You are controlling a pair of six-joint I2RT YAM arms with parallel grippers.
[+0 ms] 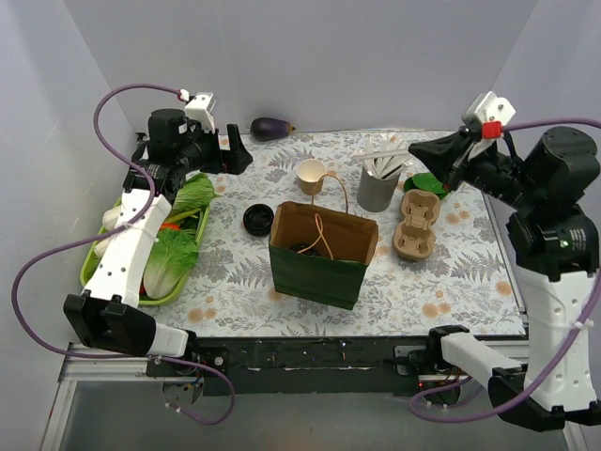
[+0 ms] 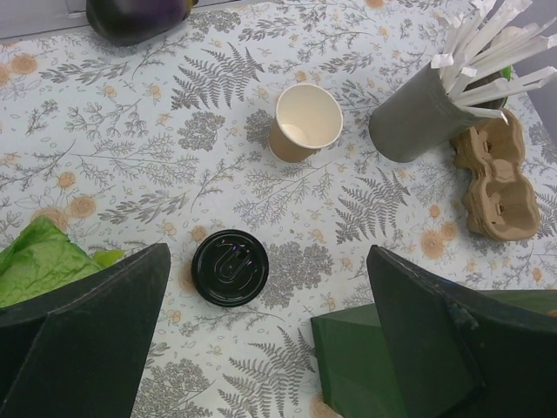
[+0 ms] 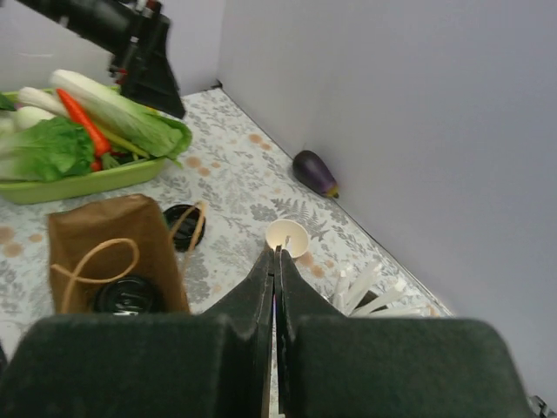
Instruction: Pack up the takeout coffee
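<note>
A: Where does the takeout coffee [image 3: 129, 296], its round black plastic lid showing, stand?

B: Upright inside the open green paper bag [image 1: 317, 277], below and to the right of the left claw [image 2: 268, 251], spread wide. The right claw [image 3: 275, 252], pressed closed, looks farther off.

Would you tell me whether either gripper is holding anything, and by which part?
One thing is held: the left gripper is open and empty, the right gripper shut on one end of a white straw.
</note>
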